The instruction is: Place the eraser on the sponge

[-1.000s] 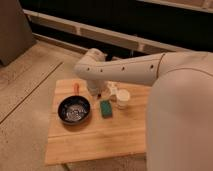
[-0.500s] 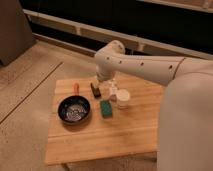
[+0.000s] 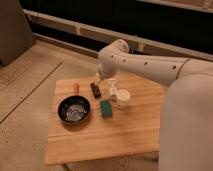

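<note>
The eraser (image 3: 95, 90), a small dark narrow block, lies on the wooden table (image 3: 125, 135) just right of the pan's orange handle. The teal-green sponge (image 3: 105, 108) lies a little nearer the front, to the eraser's lower right, apart from it. My gripper (image 3: 112, 86) hangs from the white arm (image 3: 145, 65), pointing down and to the left, its fingers raised near the eraser's back end. It is open and holds nothing.
A black round pan (image 3: 74, 110) with an orange handle (image 3: 76, 88) sits at the table's left. The white cup stands right of the sponge. My white body (image 3: 187, 125) fills the right side. Concrete floor lies to the left, a dark wall behind.
The arm has swung right and back from over the table's left part, uncovering the eraser. The gripper now hangs near the eraser's back end. The objects have not moved.
</note>
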Available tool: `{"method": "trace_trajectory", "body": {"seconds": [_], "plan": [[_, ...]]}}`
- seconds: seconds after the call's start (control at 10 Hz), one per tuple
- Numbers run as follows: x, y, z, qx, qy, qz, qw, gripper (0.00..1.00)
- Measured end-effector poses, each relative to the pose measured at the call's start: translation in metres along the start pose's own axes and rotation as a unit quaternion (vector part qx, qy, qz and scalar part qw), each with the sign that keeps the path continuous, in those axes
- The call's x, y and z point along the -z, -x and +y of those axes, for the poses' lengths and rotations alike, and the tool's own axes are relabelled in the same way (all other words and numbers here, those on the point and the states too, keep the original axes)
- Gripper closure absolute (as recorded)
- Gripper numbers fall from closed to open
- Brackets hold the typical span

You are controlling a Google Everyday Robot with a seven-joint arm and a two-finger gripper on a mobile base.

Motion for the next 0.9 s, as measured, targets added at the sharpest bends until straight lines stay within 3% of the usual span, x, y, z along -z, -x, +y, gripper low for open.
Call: {"method": "trace_trajectory", "body": {"seconds": [0.2, 0.4, 0.5, 0.7, 0.9], "plan": [[-0.028, 0.003, 0.008, -0.023, 0.029, 0.021, 0.9991, 0.35], [-0.062, 0.015, 0.039, -0.025, 0.065, 0.047, 0.9964, 0.35], [-0.073, 0.022, 0.047, -0.021, 0.072, 0.056, 0.9956, 0.35], [-0.093, 0.034, 0.046, -0.016, 0.065, 0.076, 0.9949, 0.35], [-0.105, 0.041, 0.029, -0.028, 0.045, 0.093, 0.9942, 0.35]]}}
